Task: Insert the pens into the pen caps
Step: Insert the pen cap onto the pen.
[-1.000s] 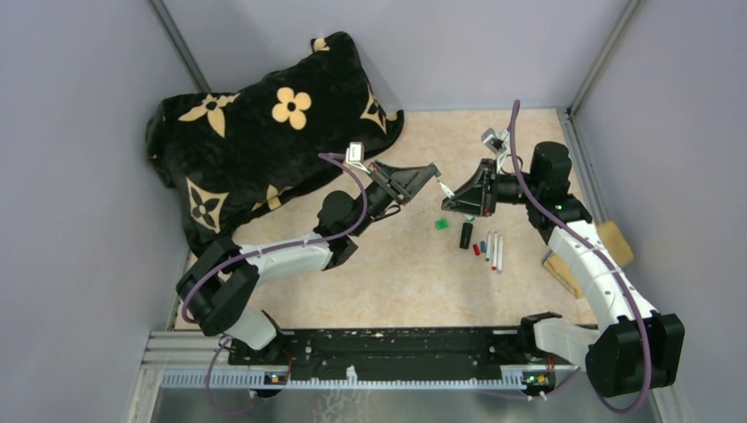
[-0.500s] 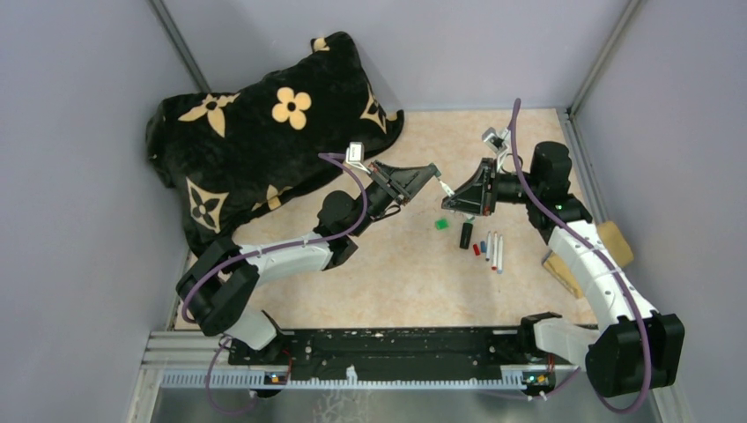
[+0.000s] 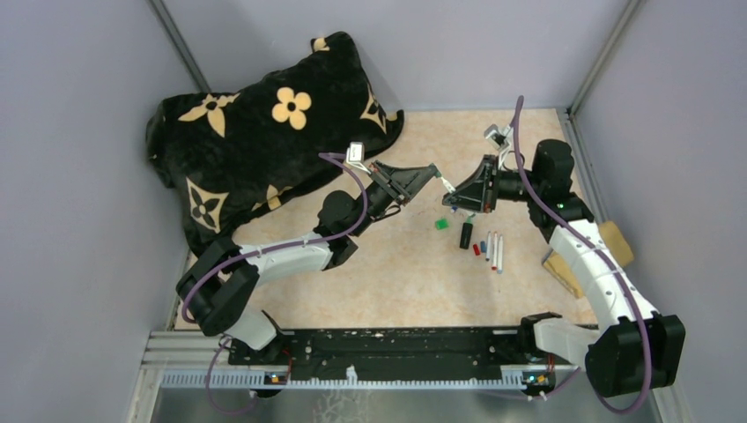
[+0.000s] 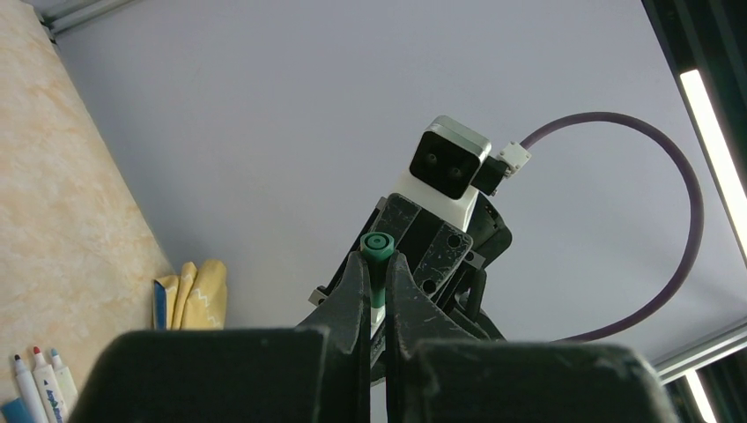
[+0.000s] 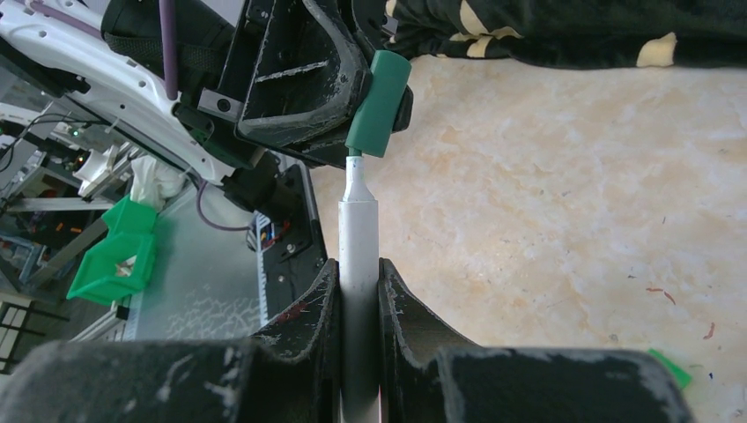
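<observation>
Since the earlier overhead view, the right arm's wrist has rolled and edged slightly away from the left arm. The left arm has not shifted, and nothing lying on the bench has changed place.

Findings, by size. The bench [image 3: 396, 291] carries a black flowered blanket [image 3: 264, 141] far behind the left fingers and a folded yellow cloth out beside the right arm. Neither bears on the work. Both arms are raised so the two sets of fingers meet tip to tip above the bench. I judge this deliberate, since mating in the air leaves both parts free to be aligned.

The right fingers [image 3: 455, 196] are closed narrow on a white pen [image 5: 358, 229]. They grip the barrel low, so its stepped nib end projects well ahead of the tips. The left fingers [image 3: 432, 172] are fully closed on a teal cap [image 5: 379, 101], pinched with its open mouth facing the pen. In the right wrist view the nib sits just at the mouth of the cap and the barrel's shoulder is exposed. I rate the insertion as begun, not seated. The cap leans a little off the pen's axis, so a straight push may bind.

Just below the right fingers, on the bench, lie the spare pens [image 3: 493, 249], a thicker black pen [image 3: 465, 235] and a loose green cap [image 3: 440, 225], awaiting their turn.
</observation>
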Robot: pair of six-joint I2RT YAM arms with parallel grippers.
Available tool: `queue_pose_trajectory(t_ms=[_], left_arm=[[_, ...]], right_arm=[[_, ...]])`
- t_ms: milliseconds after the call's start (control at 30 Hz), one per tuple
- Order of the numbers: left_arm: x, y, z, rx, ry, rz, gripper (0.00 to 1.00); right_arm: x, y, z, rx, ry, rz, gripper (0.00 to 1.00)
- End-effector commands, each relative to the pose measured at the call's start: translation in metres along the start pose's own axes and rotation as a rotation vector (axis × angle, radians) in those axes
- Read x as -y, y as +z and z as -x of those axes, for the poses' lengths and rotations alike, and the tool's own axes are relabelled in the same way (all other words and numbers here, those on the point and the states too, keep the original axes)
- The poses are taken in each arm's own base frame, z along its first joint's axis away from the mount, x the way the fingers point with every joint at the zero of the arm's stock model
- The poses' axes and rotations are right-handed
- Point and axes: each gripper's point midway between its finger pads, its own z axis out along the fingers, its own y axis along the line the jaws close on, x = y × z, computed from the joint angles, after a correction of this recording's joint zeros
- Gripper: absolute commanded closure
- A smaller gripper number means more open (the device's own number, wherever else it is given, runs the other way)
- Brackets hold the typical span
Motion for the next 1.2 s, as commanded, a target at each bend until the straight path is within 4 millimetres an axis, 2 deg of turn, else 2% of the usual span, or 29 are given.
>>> queue_pose_trajectory(t_ms=[0, 300, 667, 767, 1033, 1167], left_arm=[[0.013, -0.001, 0.001, -0.003, 0.013, -0.031, 1.00], [0.014, 0.002, -0.001, -0.009, 0.022, -0.028, 1.00], [0.007, 0.007, -0.028, -0.084, 0.088, 0.017, 1.00], [0.005, 0.009, -0.030, -0.068, 0.121, 0.044, 1.00], [-0.004, 0.009, -0.048, -0.064, 0.279, 0.158, 1.00], [-0.006, 0.010, -0.060, -0.085, 0.281, 0.145, 1.00]], right_arm=[[-0.010, -0.003, 0.022, 0.036, -0.064, -0.002, 1.00], [0.002, -0.002, 0.019, 0.033, -0.045, -0.047, 1.00], [0.006, 0.000, 0.023, 0.035, -0.058, -0.062, 1.00], [0.008, 0.000, 0.023, 0.035, -0.065, -0.073, 1.00], [0.027, -0.004, 0.032, 0.056, -0.111, -0.198, 1.00], [0.028, -0.001, 0.031, 0.072, -0.134, -0.173, 1.00]])
